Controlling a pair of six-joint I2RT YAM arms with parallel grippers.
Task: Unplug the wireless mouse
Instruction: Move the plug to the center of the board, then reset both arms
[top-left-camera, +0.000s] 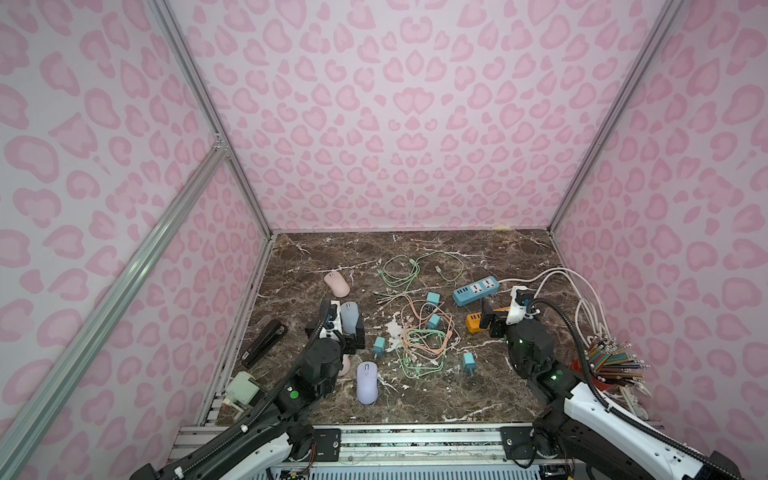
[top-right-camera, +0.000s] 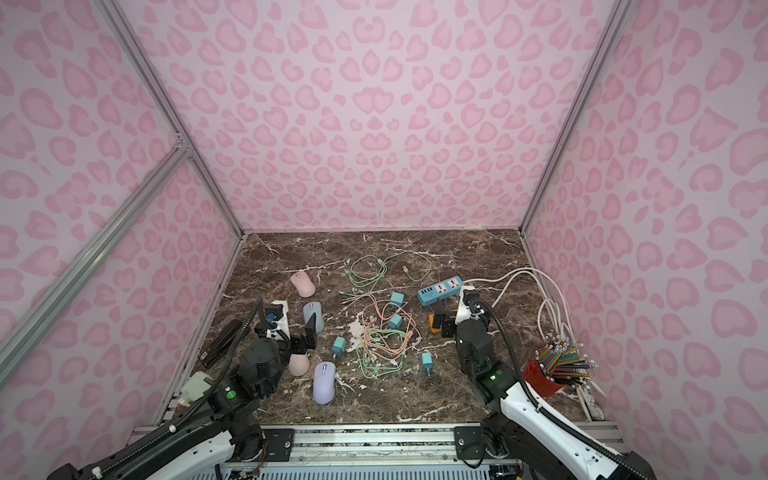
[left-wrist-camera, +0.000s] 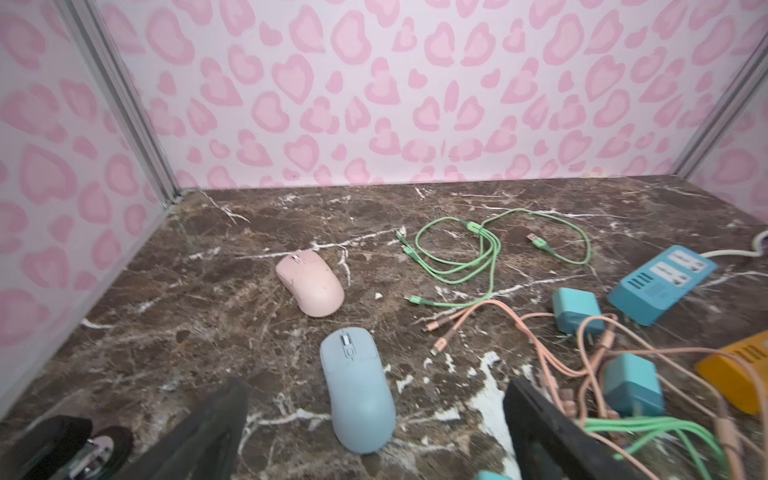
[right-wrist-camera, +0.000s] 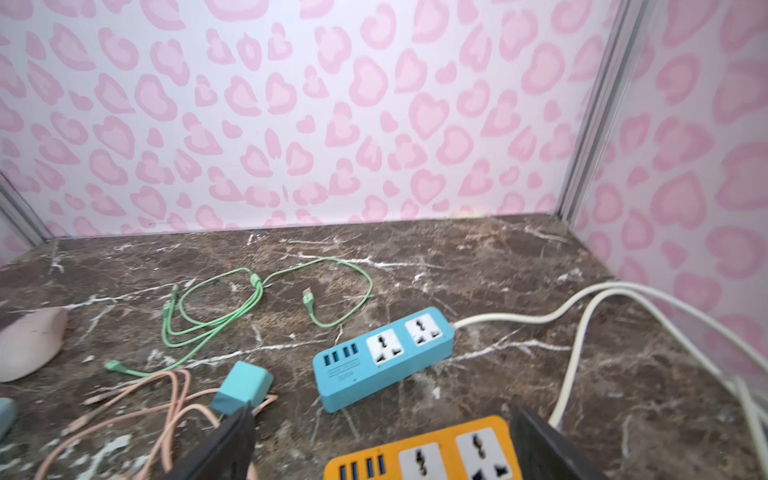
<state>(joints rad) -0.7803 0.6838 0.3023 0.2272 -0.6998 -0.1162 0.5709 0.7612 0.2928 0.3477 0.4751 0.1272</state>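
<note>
Pink heart-print walls (top-left-camera: 415, 124) close in a brown marbled bench (top-left-camera: 324, 253) littered with mice, chargers and cables.

In both top views your left fingers (top-right-camera: 311, 332) stand wide, astride the rear of the blue-grey mouse (top-left-camera: 349, 316). Your right fingers (top-left-camera: 487, 313), also spread wide and holding nothing, hang over the orange power strip (top-left-camera: 473, 323), well apart from any mouse. So the left arm is clearly the nearer one.

From the left wrist, the blue-grey mouse lies between the fingers and touches neither, as far as you can see. Its long axis runs straight out along their reach, wheel end away from them. The pink mouse (left-wrist-camera: 309, 282) sits further out beyond it. No cable meets either mouse's nose, and the loose pink cable (left-wrist-camera: 438, 345) ends lie off toward the right arm's side. I'd judge the unplugging done already, or the plug hidden.

From the right wrist, the orange power strip sits between the open fingers, with the blue power strip (right-wrist-camera: 382, 357) just beyond. Its small print is too blurred to read, and no brand shows on any mouse.
</note>
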